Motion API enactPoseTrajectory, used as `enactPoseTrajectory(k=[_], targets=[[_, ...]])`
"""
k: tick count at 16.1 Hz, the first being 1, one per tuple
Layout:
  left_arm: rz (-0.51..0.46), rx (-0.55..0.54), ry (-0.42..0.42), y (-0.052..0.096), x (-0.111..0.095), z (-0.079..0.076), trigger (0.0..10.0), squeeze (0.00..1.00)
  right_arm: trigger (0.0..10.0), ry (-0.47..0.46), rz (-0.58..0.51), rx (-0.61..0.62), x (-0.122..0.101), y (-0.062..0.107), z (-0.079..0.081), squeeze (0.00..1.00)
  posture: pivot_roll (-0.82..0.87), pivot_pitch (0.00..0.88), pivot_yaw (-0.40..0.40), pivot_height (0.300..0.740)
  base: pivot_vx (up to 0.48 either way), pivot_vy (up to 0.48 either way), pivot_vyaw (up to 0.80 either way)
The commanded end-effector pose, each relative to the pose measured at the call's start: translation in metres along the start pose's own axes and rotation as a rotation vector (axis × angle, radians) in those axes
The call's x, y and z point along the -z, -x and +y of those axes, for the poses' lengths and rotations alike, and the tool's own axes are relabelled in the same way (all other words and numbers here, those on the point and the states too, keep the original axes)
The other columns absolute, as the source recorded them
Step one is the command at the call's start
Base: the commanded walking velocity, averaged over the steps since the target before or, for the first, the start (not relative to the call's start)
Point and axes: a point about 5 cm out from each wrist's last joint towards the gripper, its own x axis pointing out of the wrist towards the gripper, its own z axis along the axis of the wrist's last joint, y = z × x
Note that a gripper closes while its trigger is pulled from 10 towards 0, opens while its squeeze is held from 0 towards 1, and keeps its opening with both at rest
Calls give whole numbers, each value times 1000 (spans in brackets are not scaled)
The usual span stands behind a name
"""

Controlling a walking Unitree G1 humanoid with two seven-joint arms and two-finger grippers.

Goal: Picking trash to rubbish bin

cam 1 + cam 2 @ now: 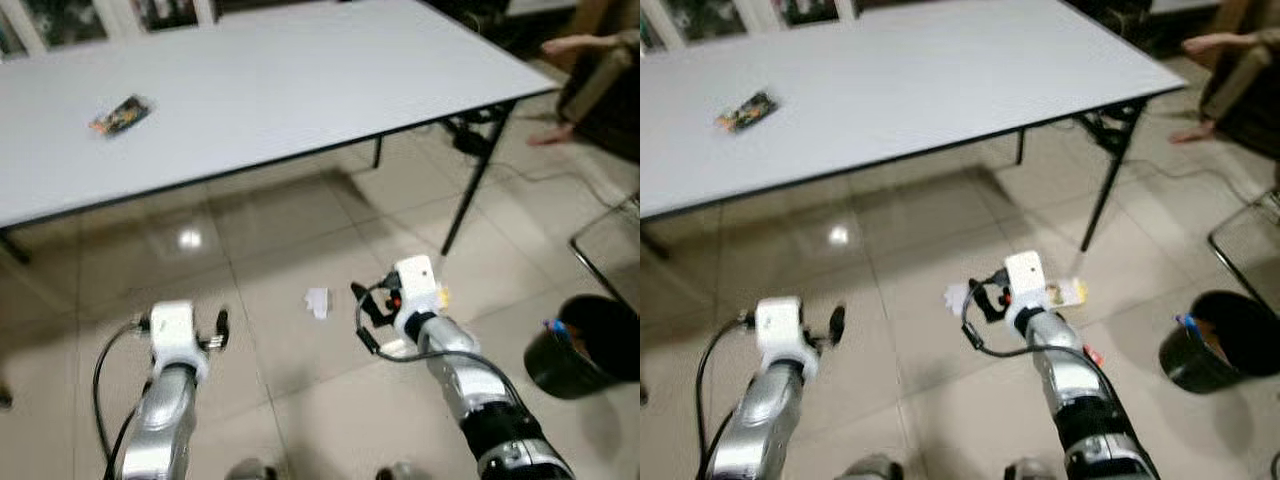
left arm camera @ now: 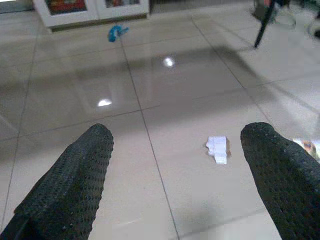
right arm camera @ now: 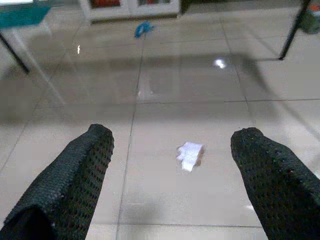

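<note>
Approach is underway: white paper scrap (image 3: 189, 154) is framed beyond the wide-open, empty right end effector (image 3: 170, 175); lowering is needed.

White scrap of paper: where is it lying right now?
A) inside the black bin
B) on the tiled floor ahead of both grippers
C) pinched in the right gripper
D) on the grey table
B: the white scrap of paper lies on the floor tiles between and ahead of the open left gripper and open right gripper, touching neither.
</note>
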Motion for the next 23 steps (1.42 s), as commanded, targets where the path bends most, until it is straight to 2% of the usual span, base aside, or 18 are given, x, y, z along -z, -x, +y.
enactPoseTrajectory(k=[1, 3, 7, 11, 14, 15, 17, 19, 21, 23], targets=[[16, -49, -17, 3, 6, 15, 10000, 0, 10000, 10, -18, -24, -7, -5, 7, 0, -13, 89, 22, 740, 0, 0, 431], [2, -78, -16, 0, 2, 23, 10000, 0, 10000, 19, -19, -45, -12, -11, 11, 0, 8, 73, 4, 740, 0, 0, 475], [-53, -87, 3, -4, -10, 28, 10000, 0, 10000, 38, -32, -85, -24, -22, 19, 0, 44, 48, -28, 740, 0, 0, 377], [-103, -58, 65, -9, -24, 21, 10000, 0, 10000, 72, -65, -149, -35, -27, 26, 0, 43, 32, -24, 740, 0, 0, 0], [-132, -14, 66, -10, -35, 15, 10000, 0, 10000, 111, -134, -191, -42, -24, 36, 0, 16, 21, 0, 740, 271, 0, 0], [-135, -12, 64, -10, -37, 15, 10000, 0, 10000, 106, -147, -187, -44, -23, 37, 0, 19, 23, -2, 740, 281, 0, 0], [-170, -30, 75, -6, -47, 17, 10000, 0, 10000, 94, -239, -127, -58, -21, 38, 0, 31, 26, 3, 740, 283, 0, 0], [-202, -25, 73, 2, -54, 14, 10000, 0, 10000, 125, -321, -78, -73, -22, 40, 0, 31, 20, 1, 740, 281, 0, 0], [-228, -13, 71, 6, -62, 9, 10000, 0, 10000, 57, -318, 18, -80, -24, 29, 0, 31, 23, -7, 740, 281, 0, 0], [-238, -20, 83, 7, -67, 7, 10000, 0, 10000, 55, -325, 56, -82, -23, 22, 0, 35, 36, -15, 740, 276, 0, 0]])
